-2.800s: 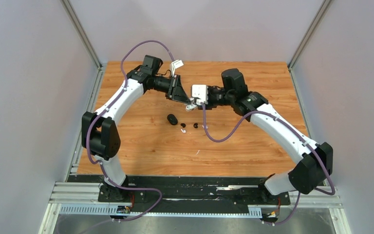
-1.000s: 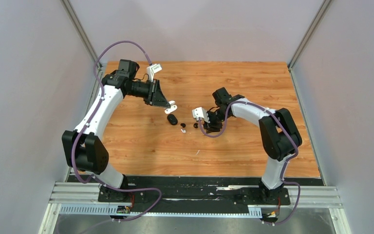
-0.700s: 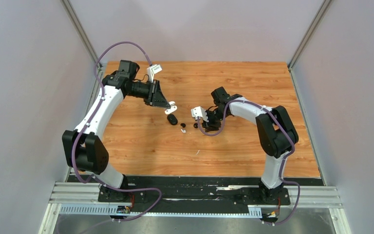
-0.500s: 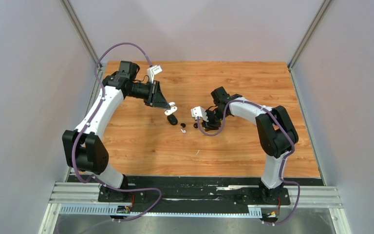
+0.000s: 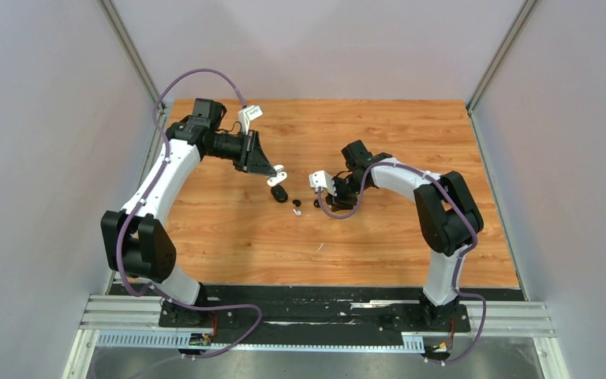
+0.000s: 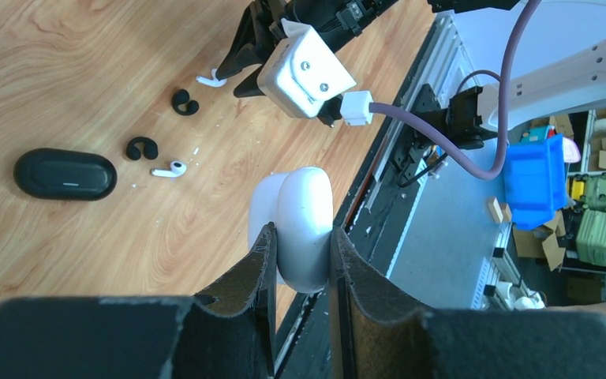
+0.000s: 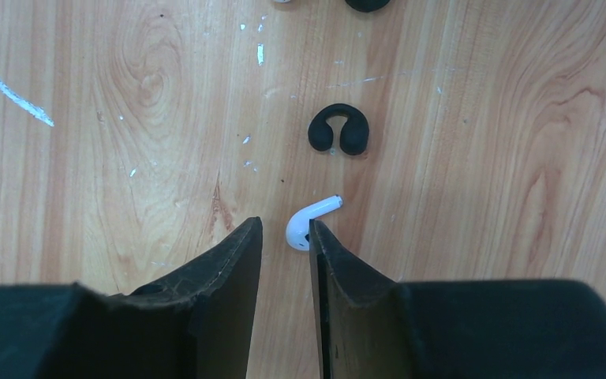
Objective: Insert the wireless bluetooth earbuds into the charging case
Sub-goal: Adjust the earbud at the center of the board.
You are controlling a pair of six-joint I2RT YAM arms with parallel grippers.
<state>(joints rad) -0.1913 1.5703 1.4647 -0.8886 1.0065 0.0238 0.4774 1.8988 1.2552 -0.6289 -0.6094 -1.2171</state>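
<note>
- Since the earliest view, when both arms were meeting over the far middle of the table [image 5: 410, 237], they have been drawing apart. The left arm is now sitting back on the left side.
- Over the last second, the right gripper [image 7: 285, 223] has been edging a little to the left, low over the wood.
- Its two fingers are standing slightly apart and are gripping nothing.
- The first white earbud [image 7: 309, 221] is lying on the table at the mouth of that gap. Its head is just beside one fingertip and its stem is pointing away.
- The first black earbud [image 7: 339, 130] is lying a little beyond it, apart from the fingers.
- The left gripper [image 6: 301, 230] is pinching the white case [image 6: 304, 197] between its fingers and holding it up off the table.
- Whether that case's lid is up or down is not showing clearly.
- The second white earbud [image 6: 170, 169] and the second black earbud [image 6: 142, 148] are lying close together on the wood, between the right gripper and the black case [image 6: 65, 174].
- That black case is lying closed on the table, near the second pair.
- All four earbuds are sitting outside both cases.
</note>
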